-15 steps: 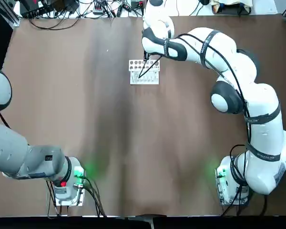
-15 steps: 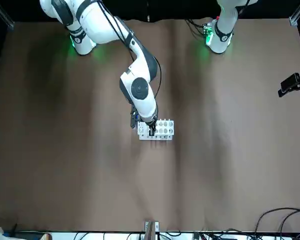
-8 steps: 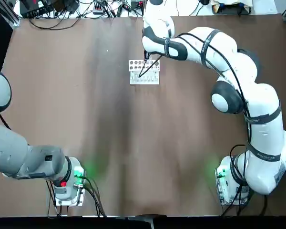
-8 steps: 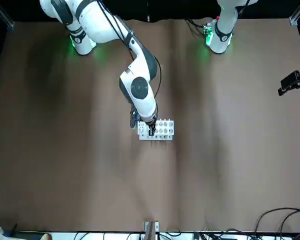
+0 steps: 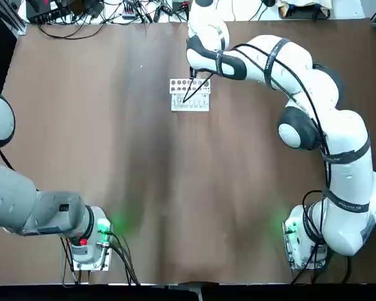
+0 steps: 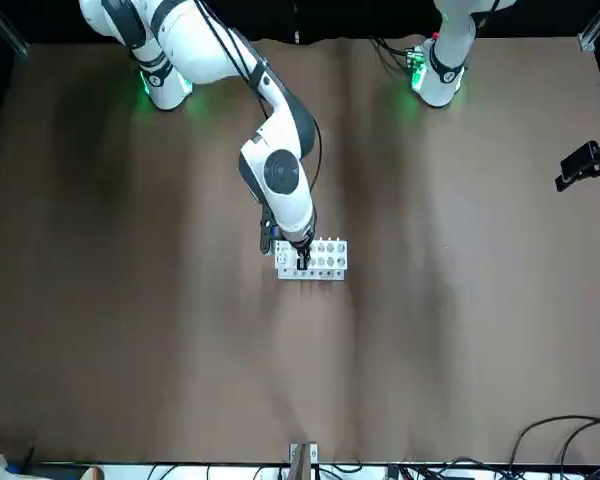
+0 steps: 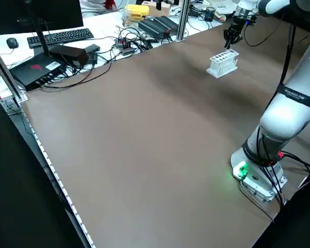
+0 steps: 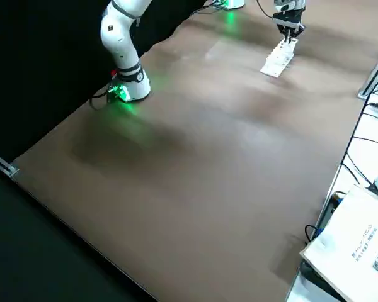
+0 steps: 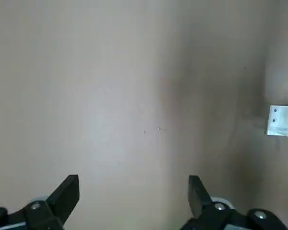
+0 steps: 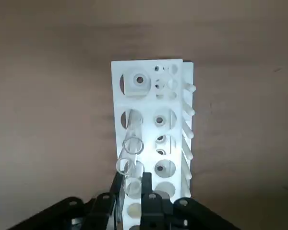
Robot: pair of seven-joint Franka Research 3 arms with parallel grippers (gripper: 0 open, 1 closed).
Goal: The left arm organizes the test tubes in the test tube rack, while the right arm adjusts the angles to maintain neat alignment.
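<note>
The right arm's black two-finger tool, closed on a thin clear glass test tube leaning over the small white plastic rack on the brown table, should upright it gently; the left tool hangs open, idle.

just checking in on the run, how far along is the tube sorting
Early. Done: no tube yet. In hand: the right gripper sits over the rack's near end, fingers closed on a tube leaning out of a hole. Left: most visible holes are still empty, and the left gripper hangs open over bare table, away from the rack.
</note>
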